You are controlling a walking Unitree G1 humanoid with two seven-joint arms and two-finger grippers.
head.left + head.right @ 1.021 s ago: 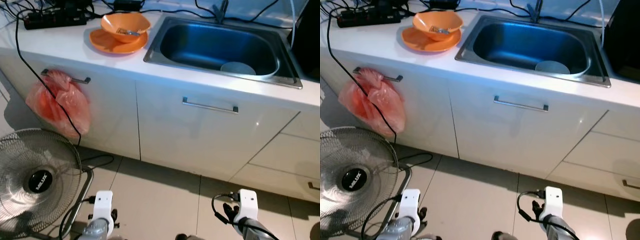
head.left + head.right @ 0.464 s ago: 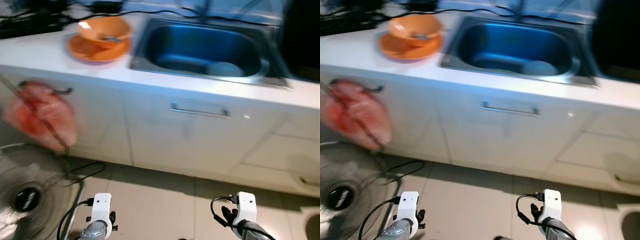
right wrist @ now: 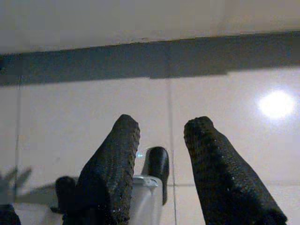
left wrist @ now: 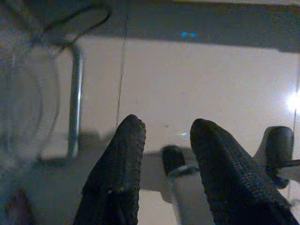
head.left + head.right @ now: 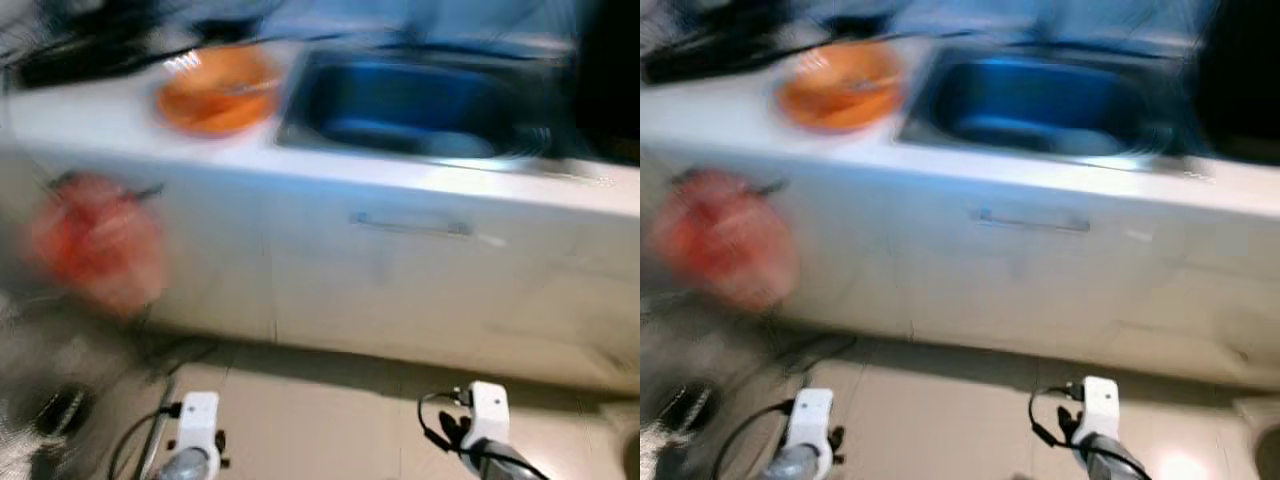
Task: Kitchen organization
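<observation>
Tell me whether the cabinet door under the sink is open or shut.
Shut. The cabinet door lies flush with the cabinet front below the sink, its handle level, despite blur.

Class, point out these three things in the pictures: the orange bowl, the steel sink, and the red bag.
orange bowl (image 5: pixel 215 85), left eye view, on its blurred side.
steel sink (image 5: pixel 420 105), left eye view, on the basin's inside.
red bag (image 5: pixel 725 240), right eye view, on its middle.

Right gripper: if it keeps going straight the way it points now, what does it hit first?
Most likely the tiled floor. The right gripper hangs low, fingers apart and empty, aimed down at bare tile, with the dark gap under the cabinet farther along. Nothing stands between, though depth is hard to judge.
</observation>
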